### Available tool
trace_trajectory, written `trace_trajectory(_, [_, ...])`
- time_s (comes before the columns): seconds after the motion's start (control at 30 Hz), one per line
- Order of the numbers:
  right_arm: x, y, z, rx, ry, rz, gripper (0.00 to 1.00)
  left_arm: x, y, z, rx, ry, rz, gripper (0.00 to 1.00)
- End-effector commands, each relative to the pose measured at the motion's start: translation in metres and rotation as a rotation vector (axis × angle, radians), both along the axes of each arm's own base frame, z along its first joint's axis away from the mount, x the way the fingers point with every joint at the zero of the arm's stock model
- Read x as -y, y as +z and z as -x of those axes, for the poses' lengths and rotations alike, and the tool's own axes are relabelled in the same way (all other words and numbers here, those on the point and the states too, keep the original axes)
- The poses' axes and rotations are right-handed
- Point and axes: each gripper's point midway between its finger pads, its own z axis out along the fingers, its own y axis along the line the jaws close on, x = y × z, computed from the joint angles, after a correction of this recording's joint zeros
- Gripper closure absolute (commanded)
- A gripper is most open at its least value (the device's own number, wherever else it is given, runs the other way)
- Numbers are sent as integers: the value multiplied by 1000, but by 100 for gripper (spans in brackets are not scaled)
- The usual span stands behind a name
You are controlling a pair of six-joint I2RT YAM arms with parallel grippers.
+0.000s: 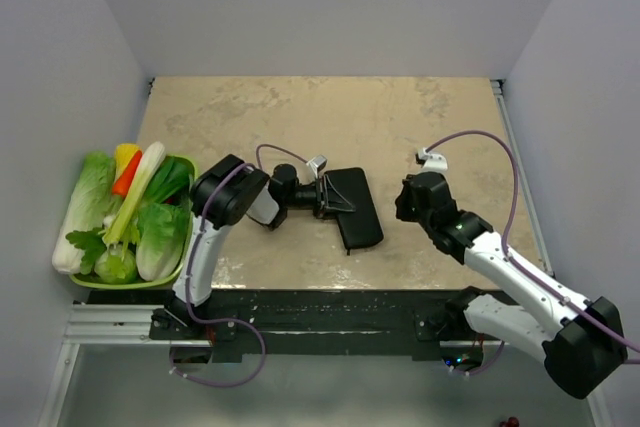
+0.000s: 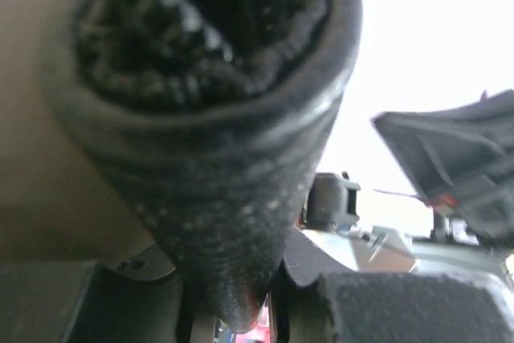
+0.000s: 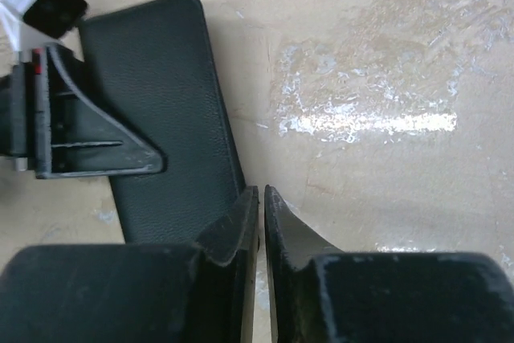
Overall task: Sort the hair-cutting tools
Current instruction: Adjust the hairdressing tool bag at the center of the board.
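No hair-cutting tools show in any view. A black folding case (image 1: 358, 212) lies at the table's middle, and my left gripper (image 1: 322, 197) is shut on its left edge. In the left wrist view the case (image 2: 217, 118) fills most of the picture, its dark edge pinched at my left gripper (image 2: 241, 299). My right gripper (image 1: 408, 199) hovers just right of the case. Seen from the right wrist, my right gripper (image 3: 262, 198) is shut with nothing between its fingers, well above the bare table beside the case (image 3: 169, 118).
A green basket (image 1: 182, 247) full of vegetables stands at the table's left edge. White walls close in the table on the left, back and right. The left arm's finger (image 3: 88, 138) lies on the case's left side in the right wrist view.
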Motion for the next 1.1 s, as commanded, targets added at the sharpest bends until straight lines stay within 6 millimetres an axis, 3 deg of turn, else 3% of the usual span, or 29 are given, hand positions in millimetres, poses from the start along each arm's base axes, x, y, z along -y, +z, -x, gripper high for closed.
trace_trajectory(0.0, [0, -4, -1, -7, -2, -20, 97, 12, 39, -14, 190, 13, 167, 100])
trace_trajectory(0.1, [0, -13, 1, -24, 4, -16, 100, 12, 20, -18, 141, 31, 83, 100])
trace_trajectory(0.27, [-2, -25, 2, -38, 6, -21, 96, 0, -16, -27, 119, 80, -225, 85])
trace_trajectory(0.4, [-6, -34, -2, -52, 7, -22, 88, -12, -17, -35, 138, 130, -377, 73])
trace_trajectory(0.43, [-6, -35, -3, -53, 3, -22, 88, -13, -14, -38, 151, 137, -389, 66])
trace_trajectory(0.5, [-7, -39, -8, -56, -6, -21, 88, -20, -13, -39, 157, 144, -450, 38])
trace_trajectory(0.53, [-7, -40, -10, -54, -14, -17, 88, -20, -10, -41, 167, 146, -461, 1])
trace_trajectory(0.8, [-15, -52, -30, -76, -23, -55, 100, -41, -5, -35, 197, 120, -617, 1])
trace_trajectory(0.93, [-19, -63, -34, -106, -13, -58, 100, -51, 2, -32, 229, 138, -649, 1])
trace_trajectory(1.07, [-31, -74, -41, -123, 28, -74, 100, -54, -2, -26, 216, 137, -652, 1])
